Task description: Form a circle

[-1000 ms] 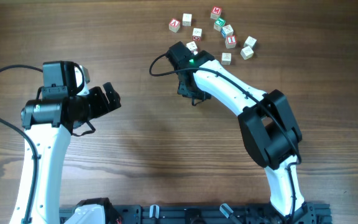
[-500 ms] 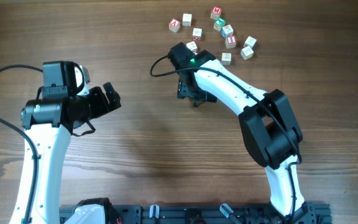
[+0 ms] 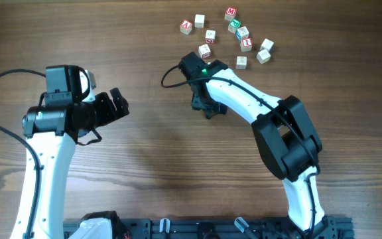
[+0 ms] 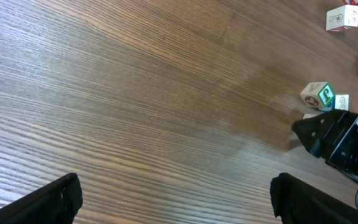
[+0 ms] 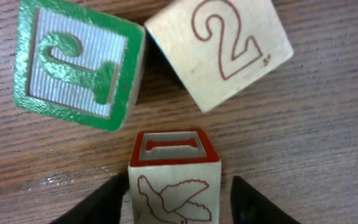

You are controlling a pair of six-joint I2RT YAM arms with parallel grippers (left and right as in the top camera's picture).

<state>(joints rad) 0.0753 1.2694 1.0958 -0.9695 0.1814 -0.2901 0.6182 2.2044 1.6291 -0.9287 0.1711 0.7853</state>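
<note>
Right wrist view. Right gripper (image 5: 182, 200): jaws part open, one dark fingertip (image 5: 114, 199) on each side of a red-topped cube (image 5: 174, 149) at bottom centre. The tip at lower left lies against or just beside the cube. The tip at lower right stands off, with a strip of table (image 5: 328, 155) showing between. No clamp on the cube shows.

The circle (image 5: 185, 186): three small wooden cubes grouped close and filling the frame.
- Red-topped cube: bird outline on its near face.
- Green-faced cube (image 5: 76, 62): upper left, slightly tilted in the frame.
- Pale cube (image 5: 219, 50): upper right, red numeral 2, turned corner-down. It nearly meets the green-faced cube at top centre.
- The red-topped cube sits just below the gap between the other two.

Left wrist view. Left gripper (image 4: 179, 199): jaws spread wide across the bottom corners, with only bare wood between them. The green-faced cube sits at the right edge, just above the black body of the right gripper.

Overhead view. The right gripper is at upper centre and covers the group. Loose cubes (image 3: 243, 31) with red, green and blue letters are scattered near the top edge, above the gripper. The left gripper is at centre left, well apart from all the cubes.
</note>
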